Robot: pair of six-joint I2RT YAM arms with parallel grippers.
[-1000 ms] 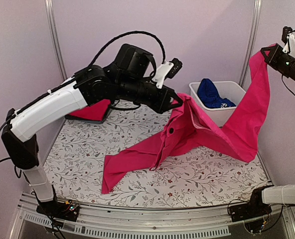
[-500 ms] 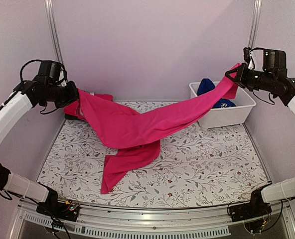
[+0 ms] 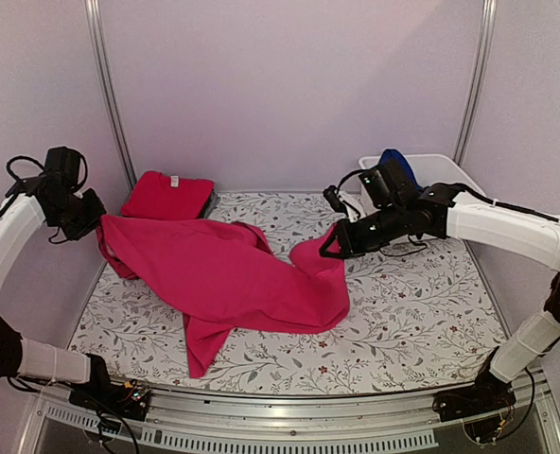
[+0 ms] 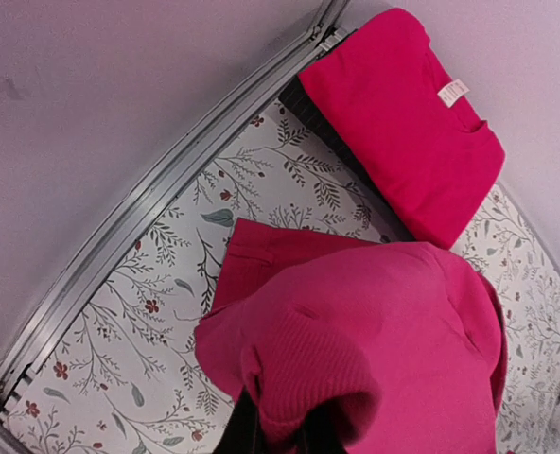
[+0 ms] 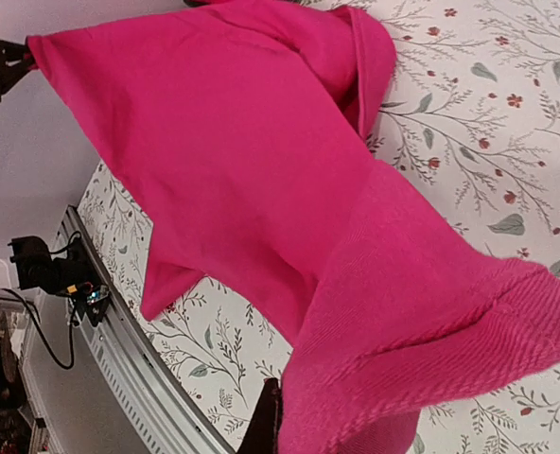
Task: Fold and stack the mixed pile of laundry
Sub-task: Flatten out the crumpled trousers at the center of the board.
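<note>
The pink garment (image 3: 233,279), strung in mid-air a moment ago, now drapes across the surface (image 3: 422,322), ready for flattening. The left jaws and right jaws stay clamped on its 2 ends.

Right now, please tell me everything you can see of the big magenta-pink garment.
The magenta-pink garment is a large, soft, knit-looking cloth with a ribbed edge. It is unfolded and creased, and mostly lies across the floral cloth, with one pointed end reaching toward the near edge. The left gripper is shut on its left corner, which is held up in the air. The right gripper is shut on its right edge, also held up in the air.
</note>
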